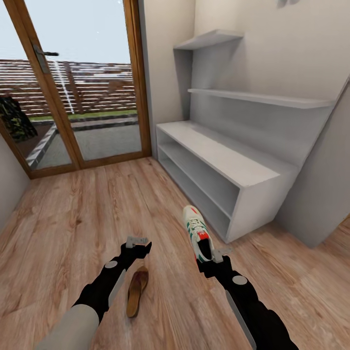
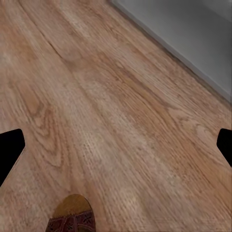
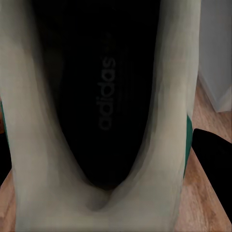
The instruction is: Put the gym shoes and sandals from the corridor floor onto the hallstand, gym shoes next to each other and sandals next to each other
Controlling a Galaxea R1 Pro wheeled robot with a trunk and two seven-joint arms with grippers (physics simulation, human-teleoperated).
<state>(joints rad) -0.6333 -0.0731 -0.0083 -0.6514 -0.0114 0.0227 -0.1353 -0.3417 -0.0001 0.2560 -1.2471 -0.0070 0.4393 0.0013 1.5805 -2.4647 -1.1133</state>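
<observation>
One cream-white gym shoe [image 1: 196,234] with green stripes and a black lining points toward the hallstand [image 1: 253,182], heel toward me. My right gripper [image 1: 214,257] is shut on its heel. The right wrist view looks into the dark inside of the gym shoe [image 3: 104,111], with a finger [image 3: 215,159] on either side. A brown sandal [image 1: 136,290] lies on the corridor floor [image 1: 73,218] under my left arm. My left gripper [image 1: 137,241] hangs open above the floor just beyond the sandal's toe [image 2: 72,217], nothing between its fingertips [image 2: 10,151].
The hallstand stands against the right wall, with open shelf levels below and two wall shelves [image 1: 262,98] above. A wood-framed glass door [image 1: 82,97] closes the corridor's far end. A grey wall [image 1: 9,184] runs along the left.
</observation>
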